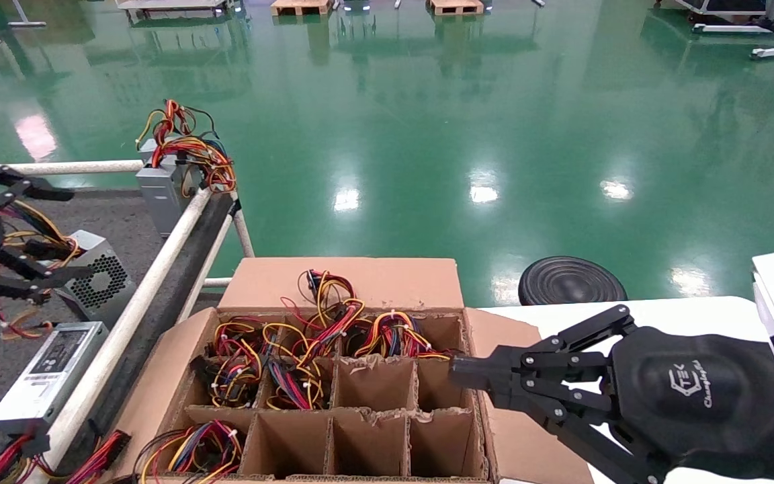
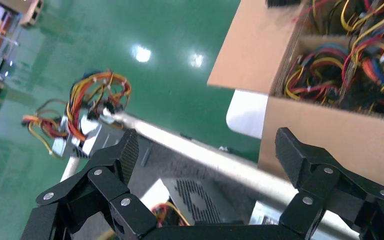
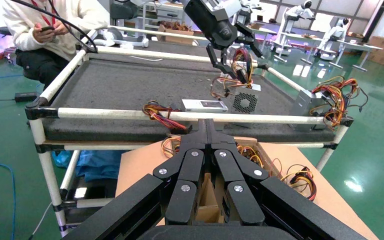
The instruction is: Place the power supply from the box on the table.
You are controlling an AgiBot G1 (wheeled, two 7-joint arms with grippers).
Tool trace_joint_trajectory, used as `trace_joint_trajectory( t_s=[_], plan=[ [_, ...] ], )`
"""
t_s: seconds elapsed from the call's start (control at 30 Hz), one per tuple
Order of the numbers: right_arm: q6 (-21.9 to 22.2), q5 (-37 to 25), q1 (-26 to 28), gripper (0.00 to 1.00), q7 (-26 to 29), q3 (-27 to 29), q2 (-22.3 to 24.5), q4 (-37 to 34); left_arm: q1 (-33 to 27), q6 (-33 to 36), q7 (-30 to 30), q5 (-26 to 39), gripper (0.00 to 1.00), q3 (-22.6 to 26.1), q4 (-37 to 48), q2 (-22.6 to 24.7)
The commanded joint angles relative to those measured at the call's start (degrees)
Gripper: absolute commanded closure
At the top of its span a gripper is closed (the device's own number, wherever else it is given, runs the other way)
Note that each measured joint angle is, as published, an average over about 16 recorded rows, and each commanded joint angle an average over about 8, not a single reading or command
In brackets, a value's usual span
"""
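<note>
The power supply (image 1: pixel 95 279) lies on the dark grey table (image 1: pixel 111 215) with its honeycomb grille facing the white rail, its wire bundle spilling behind it. My left gripper (image 1: pixel 78 234) hovers open just above it; in the left wrist view the gripper (image 2: pixel 207 155) has nothing between its pads, and the power supply (image 2: pixel 200 197) shows below it. The box (image 1: pixel 360 279) stands beside the table, its back and left cells full of wires. My right gripper (image 1: pixel 457 371) is shut and empty over the box's right edge. In the right wrist view the shut gripper (image 3: pixel 206 125) points at the table (image 3: pixel 130 80).
A slim flat silver unit (image 1: pixel 51 373) lies near the table's front rail. A grey unit topped with wires (image 1: pixel 162 191) stands at the table's far corner. A white rail (image 1: pixel 152 275) separates table and box. A white tabletop (image 1: pixel 662 312) and black round stool (image 1: pixel 572 281) are right. A person (image 3: pixel 55 30) sits beyond the table.
</note>
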Motion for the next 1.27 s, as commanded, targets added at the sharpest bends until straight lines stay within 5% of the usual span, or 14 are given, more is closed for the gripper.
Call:
trace_joint_trajectory(
  t_s=[0.03,0.43,0.7,1.27],
  plan=[
    [0.0,0.0,0.0,1.0,0.0,0.0,0.0,0.0,0.1,0.3,0.0,-0.8,0.0,0.1,-0.4,0.2],
    [0.0,0.0,0.0,0.95,0.0,0.0,0.0,0.0,5.8,4.5,3.5,-12.3,0.0,-1.5,-4.5,5.5],
    [0.0,0.0,0.0,0.0,0.0,0.0,0.0,0.0,12.1,8.0,5.4,-22.0,0.0,-2.7,-7.2,9.0],
    [0.0,0.0,0.0,0.0,0.0,0.0,0.0,0.0,15.7,9.3,5.7,-26.5,0.0,-3.7,-9.0,10.3]
  ],
)
